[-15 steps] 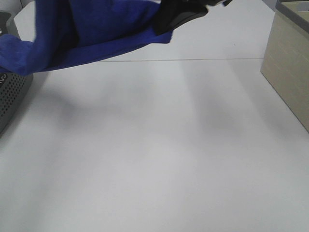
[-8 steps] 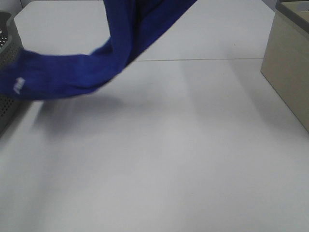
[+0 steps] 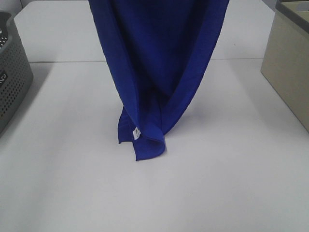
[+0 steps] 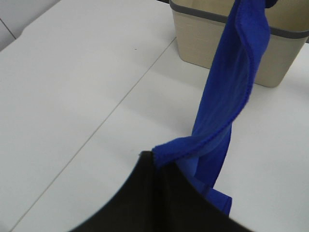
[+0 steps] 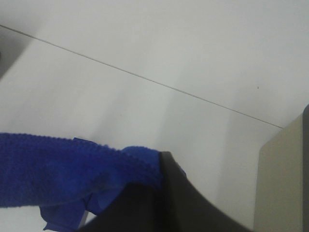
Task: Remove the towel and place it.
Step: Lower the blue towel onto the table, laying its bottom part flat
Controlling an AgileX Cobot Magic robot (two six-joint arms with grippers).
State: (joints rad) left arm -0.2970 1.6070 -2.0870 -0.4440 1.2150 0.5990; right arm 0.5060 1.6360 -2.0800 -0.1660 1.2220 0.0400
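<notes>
Midway between the left and right edges of the table (image 3: 231,183), the towel (image 3: 159,58) hangs with its folded bottom end and white tag (image 3: 136,133) resting on the top. Up high, the left gripper (image 4: 153,162) and right gripper (image 5: 161,162) each pinch an upper edge, held apart, I'd guess, to lay it flat.

A: Left side?
B: Grey perforated basket (image 3: 12,82), partly cut off by the frame, sitting on the white table (image 3: 231,183).
A: Right side?
B: Beige bin (image 3: 289,72) with a darker grey rim, same table, well apart from the basket.
A: Anything else?
B: Thin seam line (image 3: 63,62) running left-right across the table's far part.
</notes>
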